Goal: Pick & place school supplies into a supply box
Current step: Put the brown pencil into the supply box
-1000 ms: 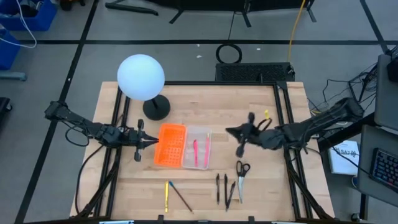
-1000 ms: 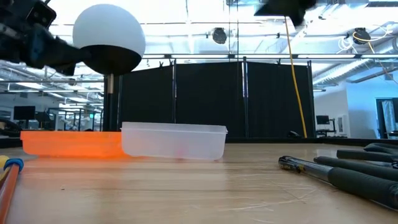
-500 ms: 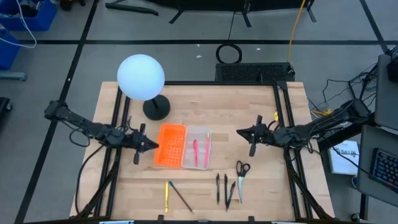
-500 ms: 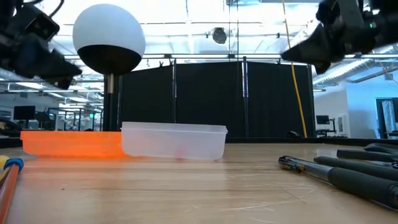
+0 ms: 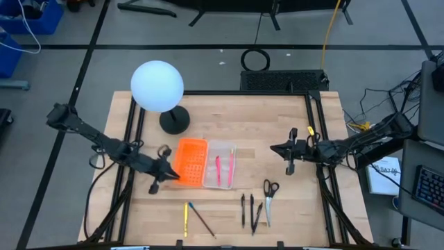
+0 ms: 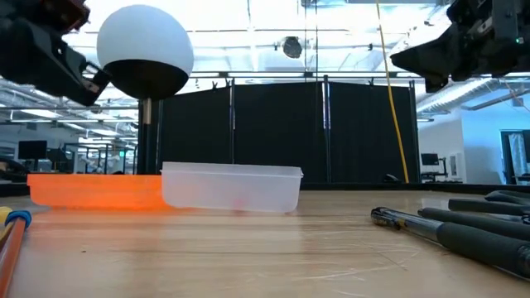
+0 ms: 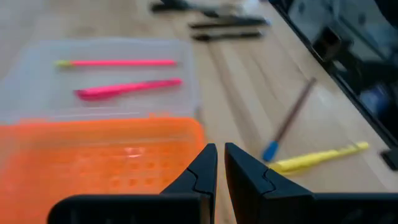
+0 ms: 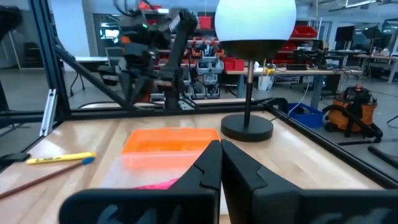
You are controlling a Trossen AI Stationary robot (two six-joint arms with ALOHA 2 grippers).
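A wooden bench (image 5: 229,121) carries the clear supply box (image 5: 220,166), two pink pens (image 7: 124,76) inside, beside an orange tray (image 5: 191,162). At the tray's 9 o'clock hovers the left tool (image 5: 161,173), fingers nearly together, empty. At 3 o'clock, well apart, the right tool (image 5: 286,149) hangs closed, empty.

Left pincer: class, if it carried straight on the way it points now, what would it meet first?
Probably the orange tray: the left pincer points at its near edge from just beside it. Its height above the table is unclear, so it might pass over the rim.
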